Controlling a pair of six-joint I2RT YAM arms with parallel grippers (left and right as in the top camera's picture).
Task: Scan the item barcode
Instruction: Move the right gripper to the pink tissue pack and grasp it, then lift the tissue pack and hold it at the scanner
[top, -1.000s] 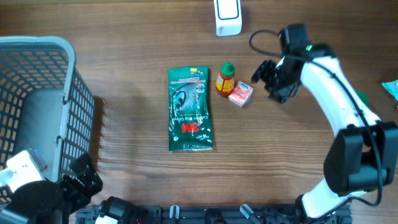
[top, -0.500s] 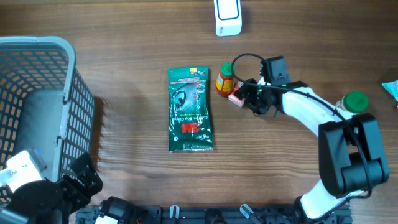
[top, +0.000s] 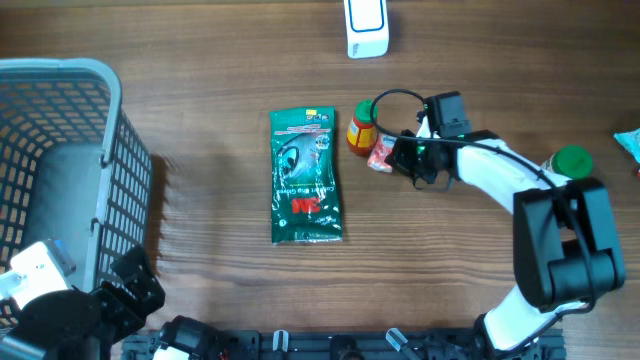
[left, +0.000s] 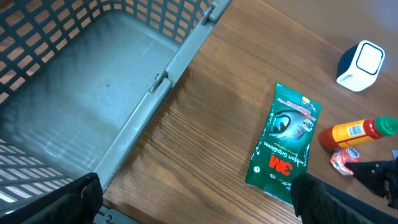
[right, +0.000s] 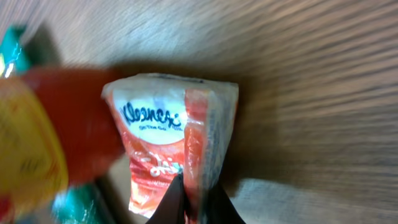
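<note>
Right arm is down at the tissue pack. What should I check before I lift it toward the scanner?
1. Right gripper shut on the tissue pack: ok, though it pinches only one edge.
2. Pack free of the orange bottle: cannot tell; the bottle stands right beside it, maybe touching.
3. Barcode found on the pack: cannot tell; none shows on the visible face.
4. White scanner standing free: ok.
5. Left gripper open and out of the way by the basket: ok.
</note>
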